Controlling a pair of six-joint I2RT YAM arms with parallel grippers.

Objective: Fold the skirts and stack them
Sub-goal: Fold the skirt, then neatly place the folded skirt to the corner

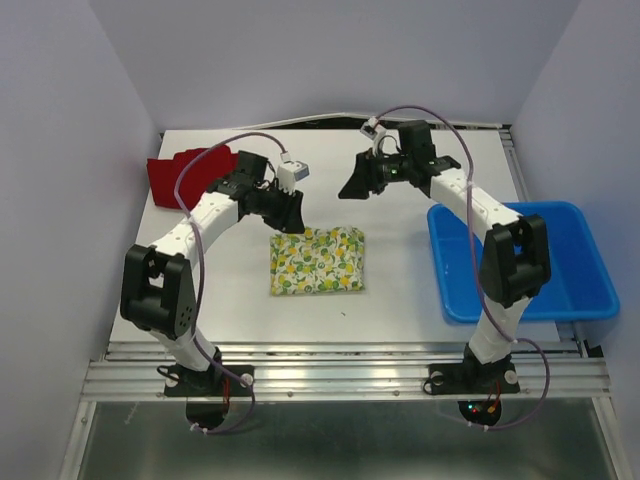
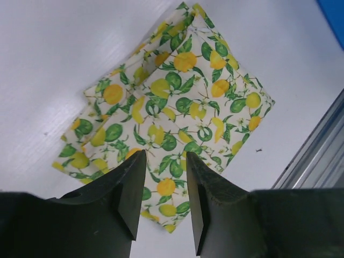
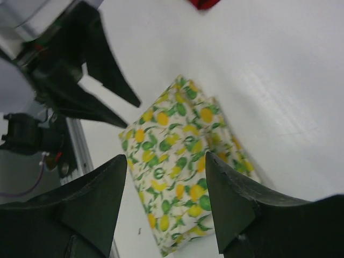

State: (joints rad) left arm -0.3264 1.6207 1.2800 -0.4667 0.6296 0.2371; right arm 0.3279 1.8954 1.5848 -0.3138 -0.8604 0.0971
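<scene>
The lemon-print skirt (image 1: 317, 260) lies folded into a rectangle at the table's middle. In the left wrist view it (image 2: 177, 102) shows stacked layers, and in the right wrist view it (image 3: 177, 140) does too. The red skirt (image 1: 168, 178) lies at the back left, partly behind my left arm; a scrap of it (image 3: 204, 3) shows in the right wrist view. My left gripper (image 1: 290, 222) (image 2: 165, 154) hovers open over the lemon skirt's far edge, holding nothing. My right gripper (image 1: 348, 190) (image 3: 165, 156) hangs open higher up behind the skirt, also without anything in it.
A blue plastic bin (image 1: 560, 260) stands at the right; its corner (image 2: 336, 13) shows in the left wrist view. An aluminium rail (image 1: 350, 378) runs along the near table edge. My left gripper (image 3: 133, 114) shows in the right wrist view.
</scene>
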